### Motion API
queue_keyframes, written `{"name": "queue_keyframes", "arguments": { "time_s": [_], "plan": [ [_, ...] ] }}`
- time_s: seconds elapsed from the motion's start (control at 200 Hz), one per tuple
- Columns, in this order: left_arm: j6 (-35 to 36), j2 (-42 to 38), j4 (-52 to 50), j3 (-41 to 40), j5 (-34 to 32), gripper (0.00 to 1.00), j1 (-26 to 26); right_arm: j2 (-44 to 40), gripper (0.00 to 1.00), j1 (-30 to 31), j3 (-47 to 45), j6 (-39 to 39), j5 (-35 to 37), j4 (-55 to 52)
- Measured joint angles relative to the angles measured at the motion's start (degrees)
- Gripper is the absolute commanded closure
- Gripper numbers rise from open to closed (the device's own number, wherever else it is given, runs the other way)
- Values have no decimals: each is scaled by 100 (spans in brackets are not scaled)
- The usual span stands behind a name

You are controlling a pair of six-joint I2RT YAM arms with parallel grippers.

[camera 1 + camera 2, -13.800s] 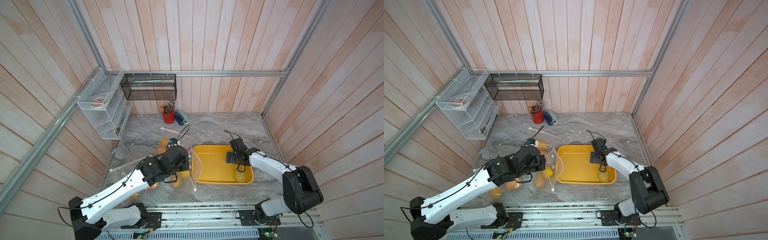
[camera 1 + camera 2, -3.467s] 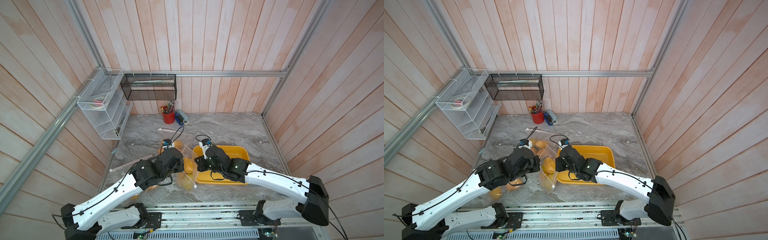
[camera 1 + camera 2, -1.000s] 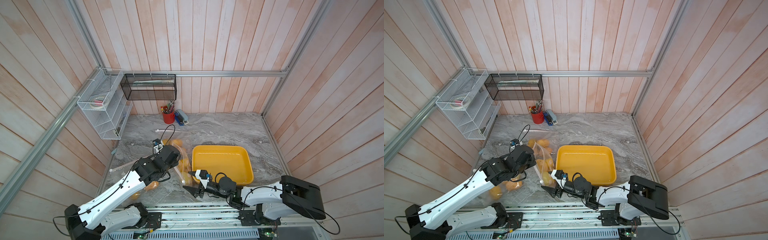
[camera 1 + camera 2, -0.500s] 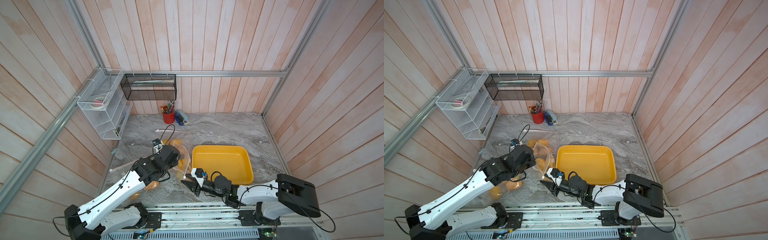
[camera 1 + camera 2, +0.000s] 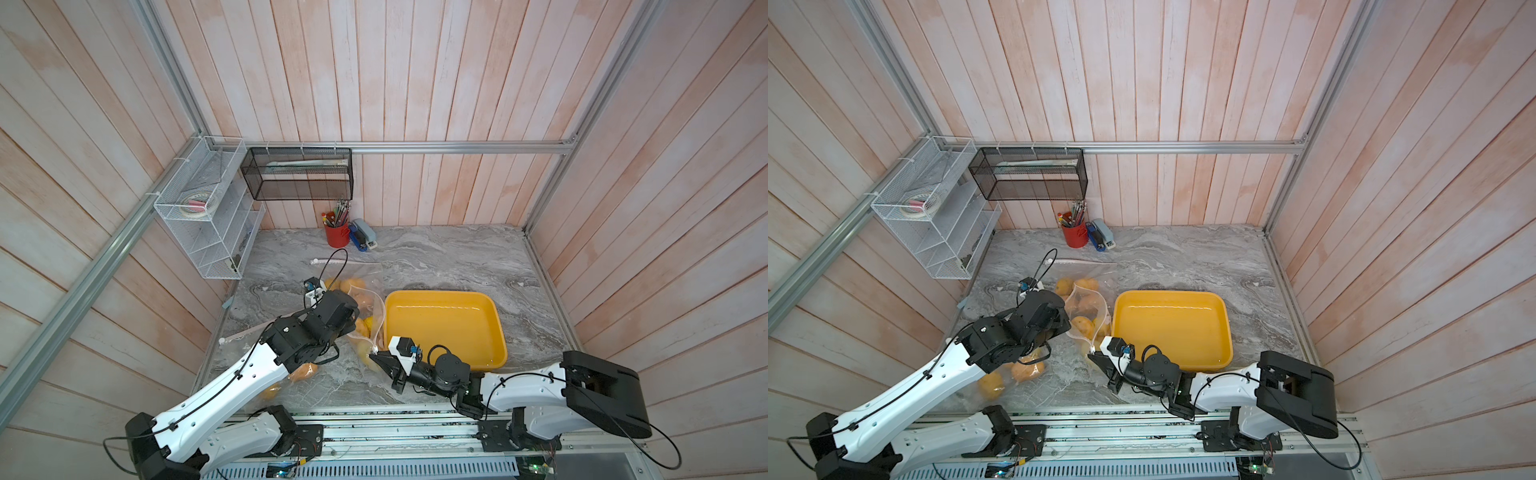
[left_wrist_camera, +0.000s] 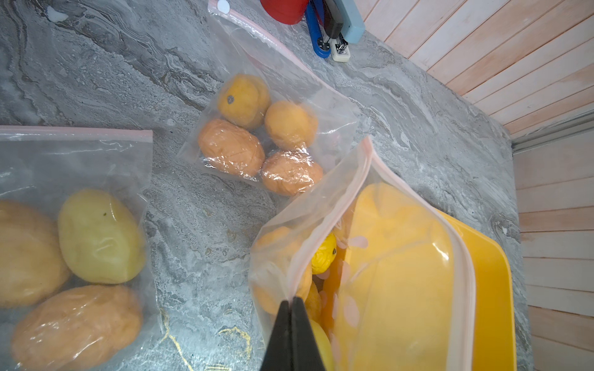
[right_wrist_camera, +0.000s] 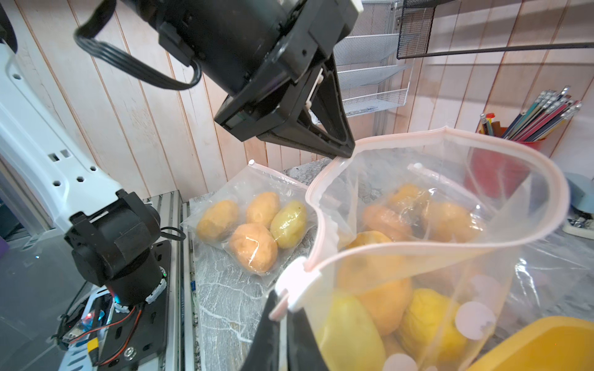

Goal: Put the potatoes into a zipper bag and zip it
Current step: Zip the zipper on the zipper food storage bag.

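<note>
— Entry: zipper bag [image 7: 530, 199]. Material, contents?
— Clear crinkled film, pink zip strip, mouth gaping. Lumpy oval potatoes [image 7: 379, 289] are held inside. It is stood on the marbled bench [image 5: 457, 257], at nine o'clock of the smooth yellow tray [image 5: 444, 328].
— Claws?
— Left claw [image 6: 292, 302] is pinched together on the rim. Right claw [image 7: 283, 308] is clamped on the white slider [image 7: 297, 281]. The lowest potatoes are cut off.
</note>
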Motion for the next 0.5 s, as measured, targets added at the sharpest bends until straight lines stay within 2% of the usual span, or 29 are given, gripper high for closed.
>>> {"name": "queue_keyframes", "arguments": {
  "time_s": [0.275,0.415,0.46,0.5],
  "plan": [
    [-2,-70,-2,0,42,100,0,-190,100,11,-118,-111,197,7],
    [13,-103,-35,0,168,59,0,-240,100,26,-133,-142,280,-4],
    [13,-136,-48,0,243,48,0,-240,100,39,-133,-164,317,-15],
    [-4,-188,-55,0,313,43,-2,-240,100,44,-133,-184,354,-26]
  ]
}}
